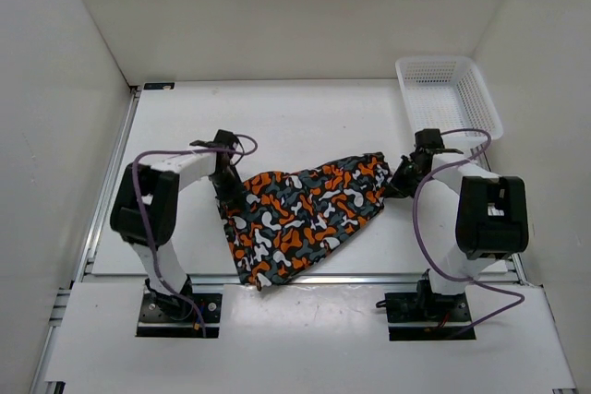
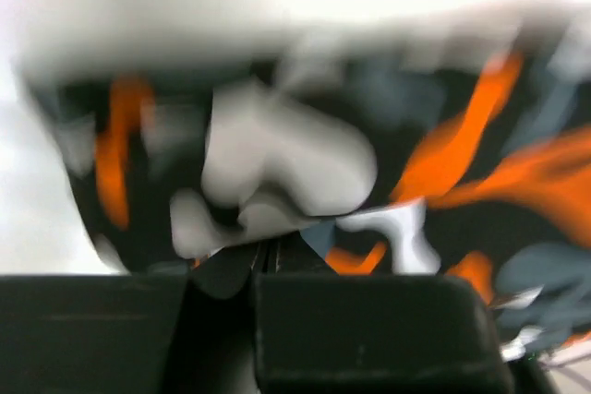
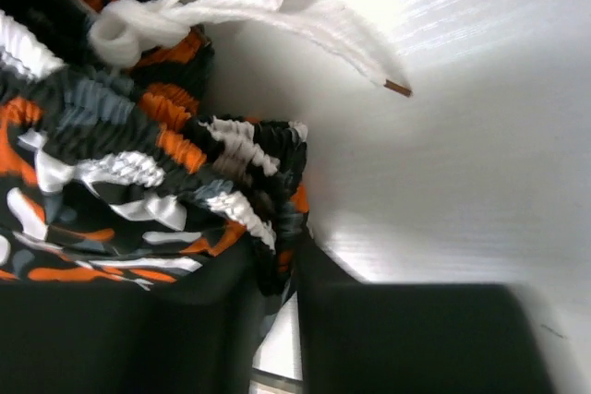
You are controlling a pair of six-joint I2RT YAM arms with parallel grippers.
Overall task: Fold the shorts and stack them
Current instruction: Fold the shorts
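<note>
The shorts are stretched across the white table between the two arms, with one corner reaching toward the near edge. Only the overhead view takes in the white mesh basket at the far right corner, well apart from the cloth. The left gripper is clenched on the shorts' left edge; its wrist camera shows blurred cloth running in between its closed fingers. The right gripper is clamped on the gathered elastic waistband, which only its wrist view shows, along with the knotted white drawstring beside it. The print is orange, black, grey and white blotches.
</note>
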